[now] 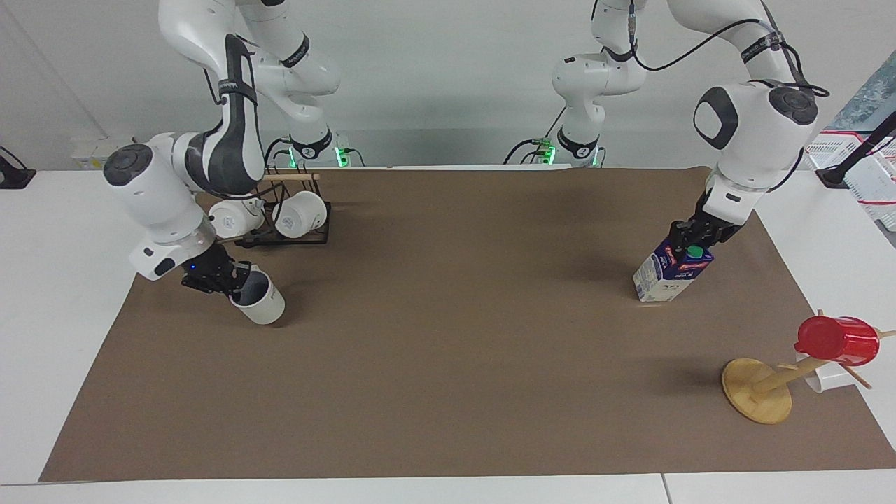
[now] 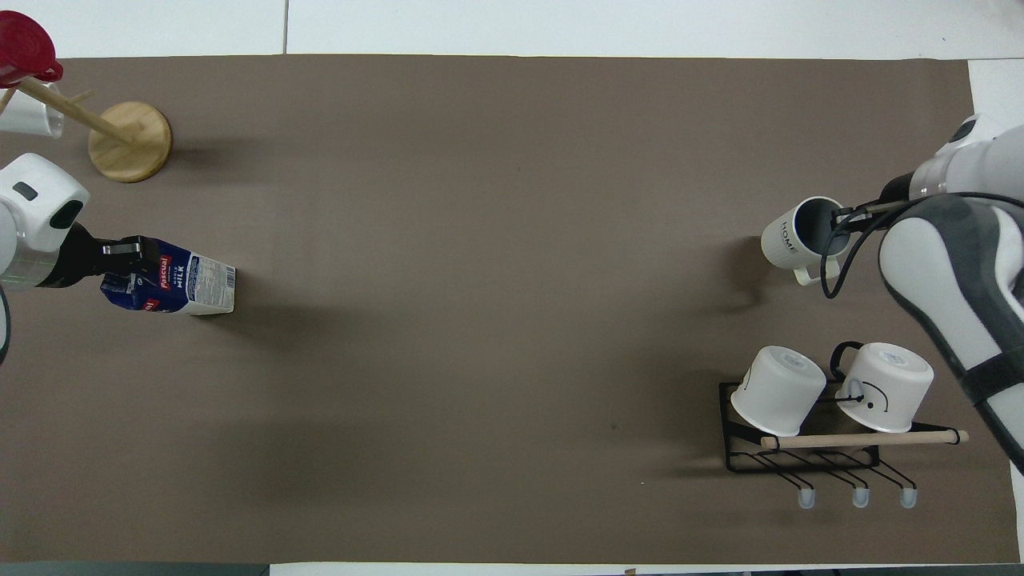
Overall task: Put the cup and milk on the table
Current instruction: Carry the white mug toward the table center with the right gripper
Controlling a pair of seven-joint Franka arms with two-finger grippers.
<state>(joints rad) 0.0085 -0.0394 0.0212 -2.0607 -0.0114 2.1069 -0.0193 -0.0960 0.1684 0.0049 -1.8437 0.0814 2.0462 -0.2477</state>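
Observation:
The cup (image 1: 260,306), off-white with a grey-blue inside, hangs tilted from my right gripper (image 1: 234,276), which is shut on its rim. It looks raised slightly off the brown paper of the table (image 1: 448,364), at the right arm's end. In the overhead view the cup (image 2: 788,240) and the right gripper (image 2: 840,218) show the same grip. The milk (image 1: 666,276), a blue and white carton with a green cap, stands on the paper at the left arm's end. My left gripper (image 1: 689,239) is closing on its gable top. The carton (image 2: 192,282) and left gripper (image 2: 126,254) also show from overhead.
A black wire rack (image 1: 294,238) with two white mugs stands nearer to the robots than the cup; it also shows overhead (image 2: 800,460). A wooden mug tree (image 1: 759,388) bearing a red cup (image 1: 836,341) stands farther from the robots than the milk.

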